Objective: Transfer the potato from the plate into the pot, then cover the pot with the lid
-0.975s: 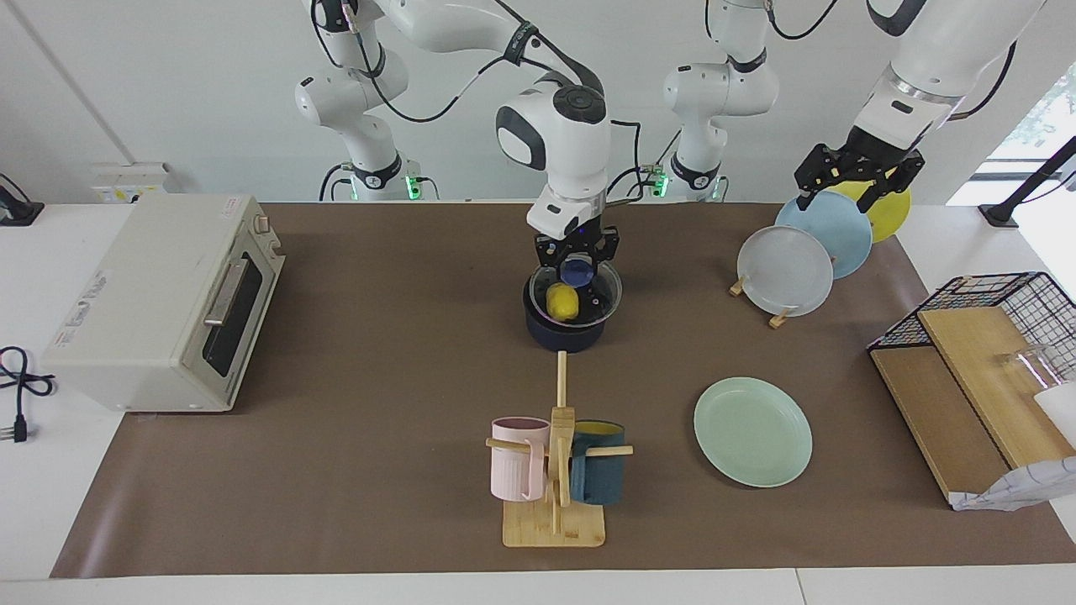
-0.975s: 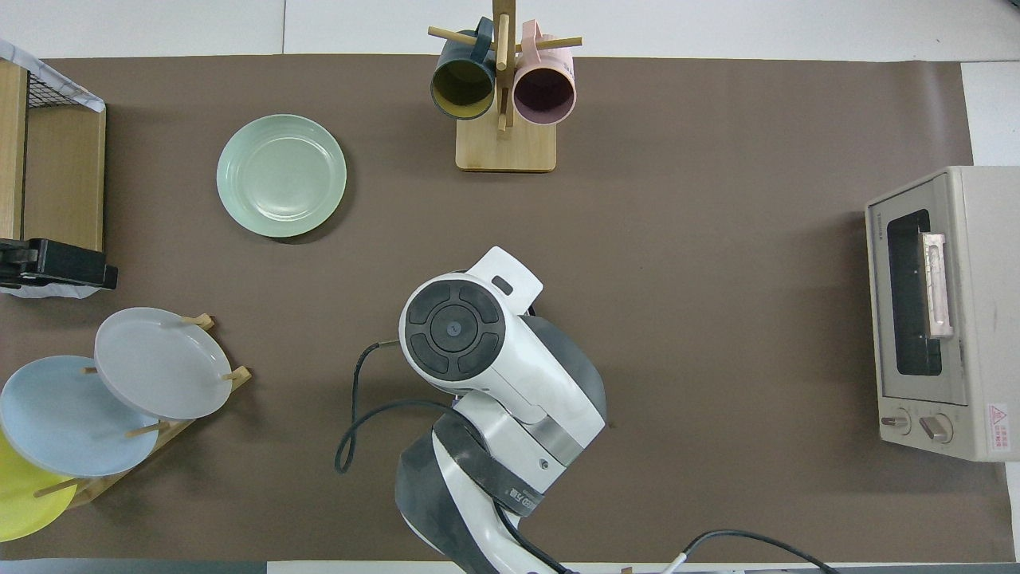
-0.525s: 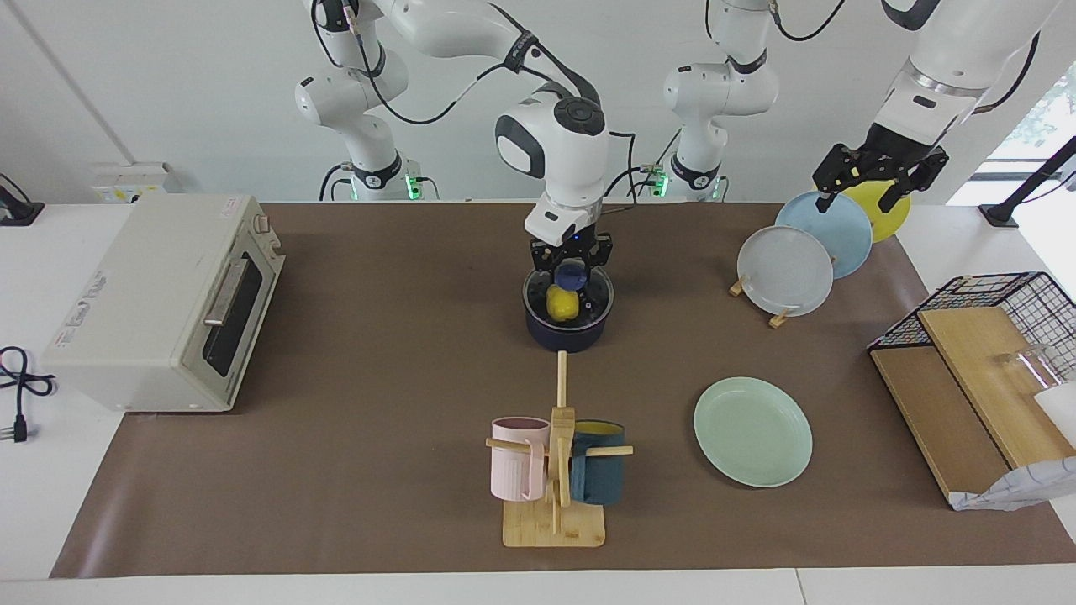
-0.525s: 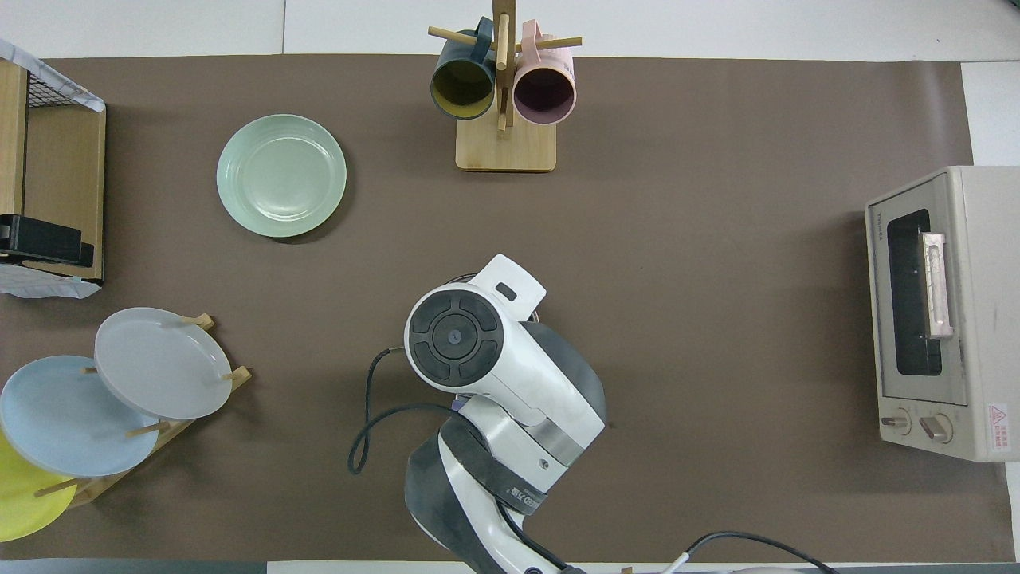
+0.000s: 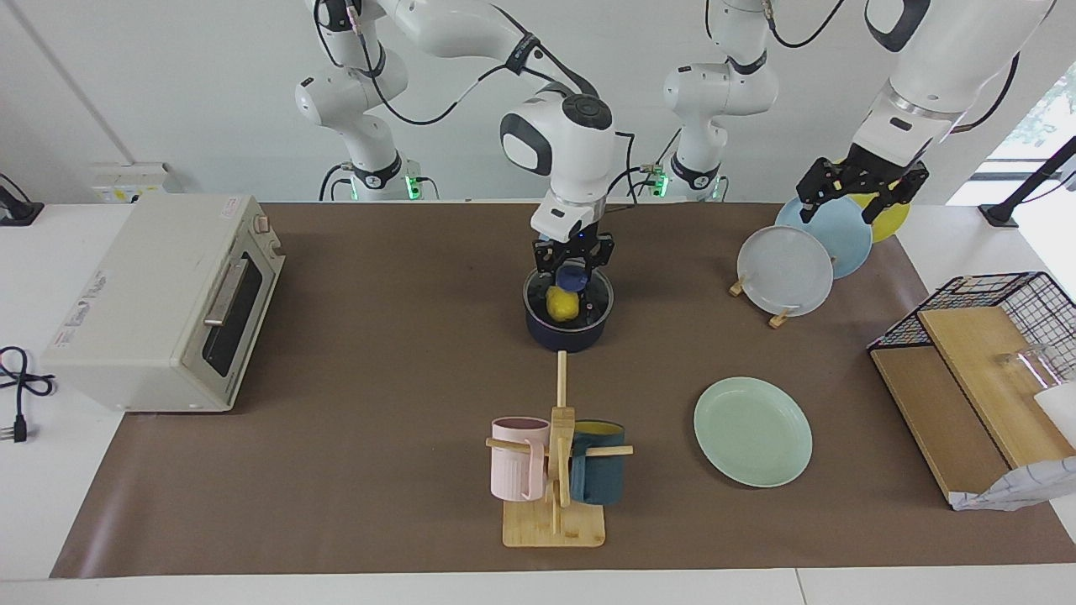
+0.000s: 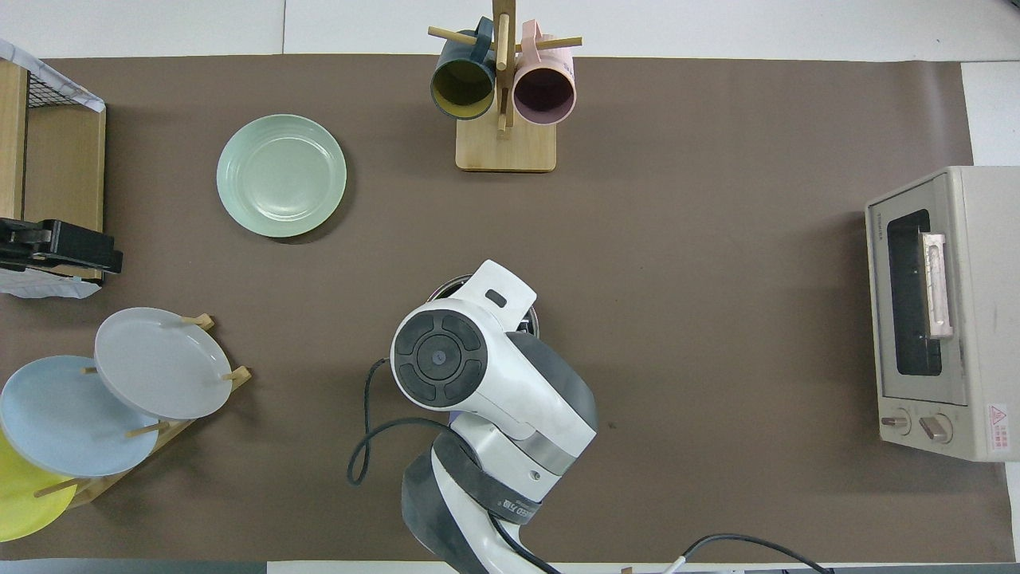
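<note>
Right gripper [image 5: 573, 267] fingers clamped on lid [image 5: 569, 296] knob atop pot [image 5: 565, 332]; left gripper [image 5: 862, 189] fingers apart over upright plates [image 5: 807, 252].

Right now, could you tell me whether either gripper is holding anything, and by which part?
The right gripper is shut on the lid by its blue knob, the lid sitting on the pot. The left gripper, open over the upright plates, holds nothing.

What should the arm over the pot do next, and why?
Probably open the right hand and lift away: the glass lid looks seated on the pot, the potato is inside, and the hand is shut on the lid's blue knob.
</note>
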Motion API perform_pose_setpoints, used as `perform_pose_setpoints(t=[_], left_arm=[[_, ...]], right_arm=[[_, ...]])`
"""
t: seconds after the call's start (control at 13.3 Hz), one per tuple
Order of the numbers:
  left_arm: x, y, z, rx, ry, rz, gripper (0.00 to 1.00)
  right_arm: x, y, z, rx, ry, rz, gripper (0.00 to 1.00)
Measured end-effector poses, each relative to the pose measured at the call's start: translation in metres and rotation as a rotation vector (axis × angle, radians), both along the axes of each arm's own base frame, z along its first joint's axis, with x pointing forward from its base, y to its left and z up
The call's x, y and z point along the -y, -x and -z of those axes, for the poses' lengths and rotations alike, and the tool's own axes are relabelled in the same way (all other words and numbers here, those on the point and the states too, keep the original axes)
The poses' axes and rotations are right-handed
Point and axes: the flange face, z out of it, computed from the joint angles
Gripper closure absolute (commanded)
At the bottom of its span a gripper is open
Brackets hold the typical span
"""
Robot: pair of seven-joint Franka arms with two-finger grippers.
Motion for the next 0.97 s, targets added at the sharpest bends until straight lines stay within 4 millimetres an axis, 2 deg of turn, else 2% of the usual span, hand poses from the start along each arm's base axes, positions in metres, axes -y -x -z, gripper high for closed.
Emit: perform_pose_setpoints(t=[0.45,0.6,0.67,0.82,0.9,0.97], left_arm=[[-0.0037,0.0022,0.0014,-0.019,-0.001,-0.006,0.0],[-0.0056,0.0029,0.0039,-0.032,-0.002,-0.01,0.0],[-0.0058,0.0029,0.0041,-0.033,-0.002,-0.01,0.0],[-0.0066,0.003,0.0037,-0.032,-0.002,-0.012,0.0],[-0.0059,0.0036,0.0024,-0.029,-0.002,-0.01,0.0],[-0.0054,0.0044,0.0009,-0.026,-0.002,-0.009,0.0]], right_arm=[[0.0005,-0.0003,0.0003,0.0,0.001,0.001,1.0],[0.0017,-0.0012,0.0008,-0.001,0.001,0.003,0.68],[0.0017,-0.0012,0.0008,-0.001,0.001,0.003,0.61],[0.0019,-0.0014,0.0008,-0.001,0.001,0.004,0.28],[0.0022,-0.0017,0.0008,-0.001,0.001,0.005,0.0],[0.0033,-0.0024,0.0016,-0.002,0.002,0.006,0.0]])
